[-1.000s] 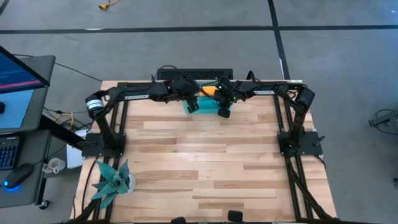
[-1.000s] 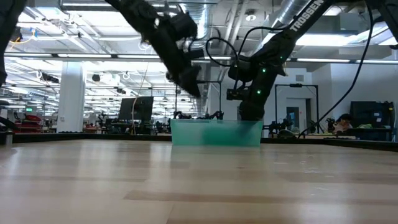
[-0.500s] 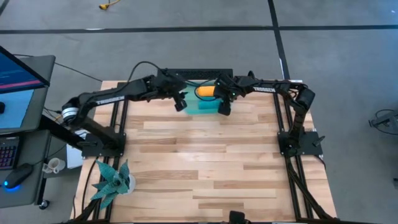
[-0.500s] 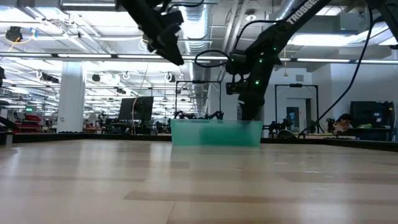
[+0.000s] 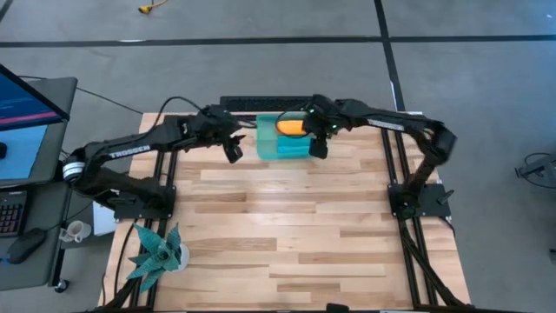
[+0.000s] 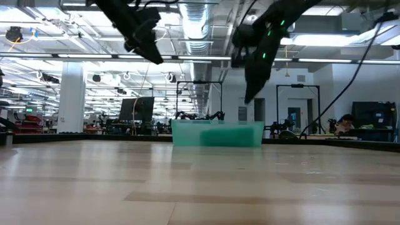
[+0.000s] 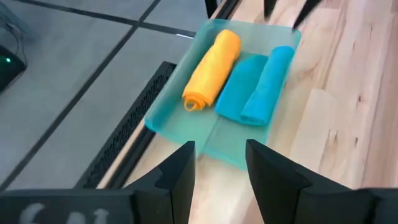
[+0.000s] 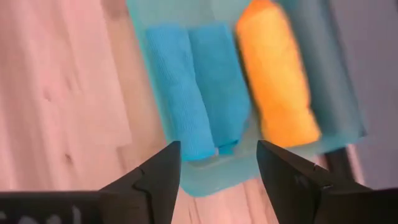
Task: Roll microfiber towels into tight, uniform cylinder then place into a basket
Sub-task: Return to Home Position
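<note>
Sea-green and translucent, the basket (image 5: 264,149) sits at the far edge of the wooden desk (image 5: 287,235), midway between the two arms. Both towels lie in it, rolled and side by side along its length. The orange towel (image 5: 289,126) is a smooth, even cylinder on the far side, with its spiral end showing in the left wrist view (image 7: 212,68). The teal-blue towel (image 5: 292,148) lies on the near side, touching the orange one. It is looser and shows as two ridges pressed together (image 8: 193,87) rather than one clean tube, with a strip of bare basket floor beyond its end.

The left hand (image 5: 233,153) hangs above the desk just off the basket's left side, its fingers (image 7: 180,177) spread and holding nothing. The right hand (image 5: 318,148) is at the basket's near right corner, also spread and empty (image 8: 217,174). In the low view both hands are raised well above the basket's rim (image 6: 217,123).
</note>
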